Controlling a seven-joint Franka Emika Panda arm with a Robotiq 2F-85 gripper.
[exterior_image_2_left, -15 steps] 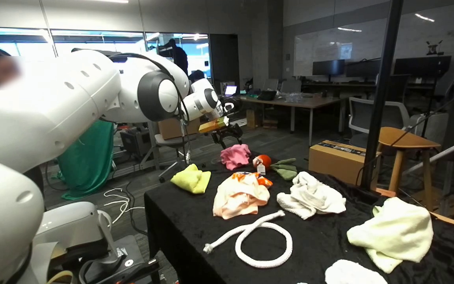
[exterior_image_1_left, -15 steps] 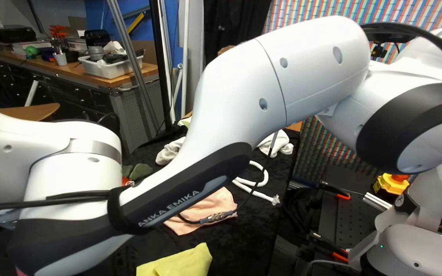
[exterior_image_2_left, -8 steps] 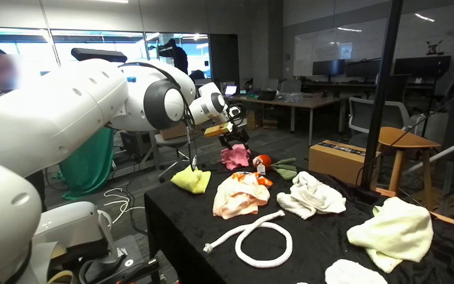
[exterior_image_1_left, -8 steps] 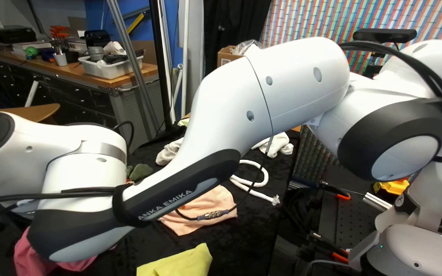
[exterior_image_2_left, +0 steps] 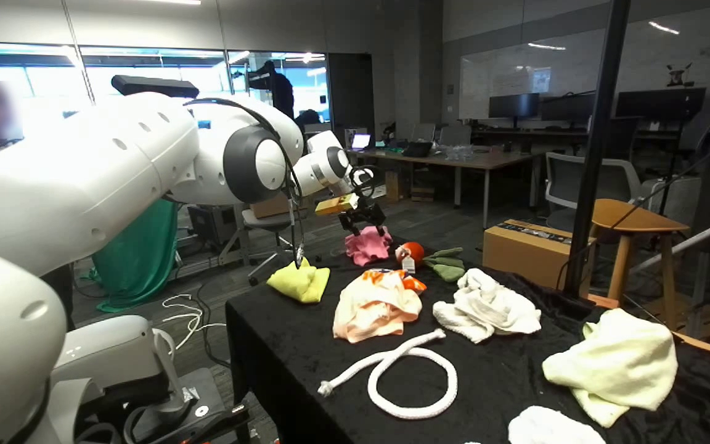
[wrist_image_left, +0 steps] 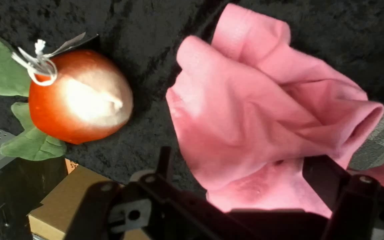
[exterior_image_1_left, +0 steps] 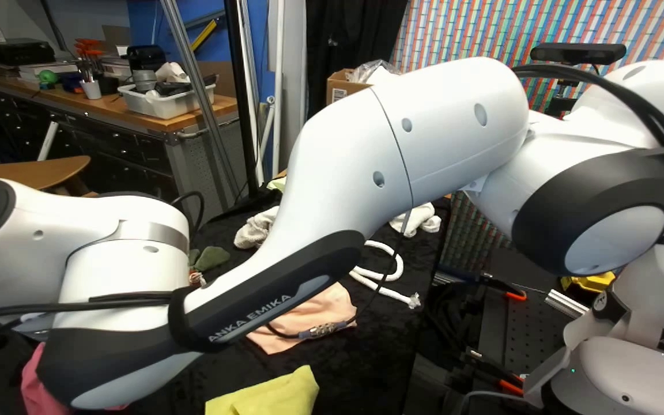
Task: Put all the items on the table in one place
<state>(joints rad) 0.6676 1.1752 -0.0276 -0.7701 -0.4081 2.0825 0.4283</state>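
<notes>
- The end effector (wrist_image_left: 240, 160) has its jaws spread wide; its two fingers (wrist_image_left: 325, 176) stand well apart, dark in the foreground of the wrist view.
- Part of the pink cloth (wrist_image_left: 262, 100) shows between them, ungripped, slack and crumpled.
- The finger at the right of that view overlaps the cloth near its edge; whether it touches the fabric cannot be told. The finger at the left shows against the black bench (wrist_image_left: 145, 26), just beside the cloth.
- In an exterior view the end effector points down just above the pink cloth, heaped on the far part of the bench.
- In an exterior view the arm (exterior_image_1_left: 124, 276) covers much of the pink cloth, and the end effector cannot be made out.
- An orange-red round thing (wrist_image_left: 82, 100) with green leaves lies near the pink cloth, apart from it.
- Farther off lie the yellow cloth (exterior_image_2_left: 299, 280), the peach cloth (exterior_image_2_left: 373, 311), with orange showing at its far edge, and the white cloth (exterior_image_2_left: 484, 308).
- Well apart from the end effector lie the white hose loop (exterior_image_2_left: 413, 413), crossing itself, the pale yellow-green cloth (exterior_image_2_left: 617, 364) and a second white piece (exterior_image_2_left: 549, 428), cut off by the lower edge of that view.
</notes>
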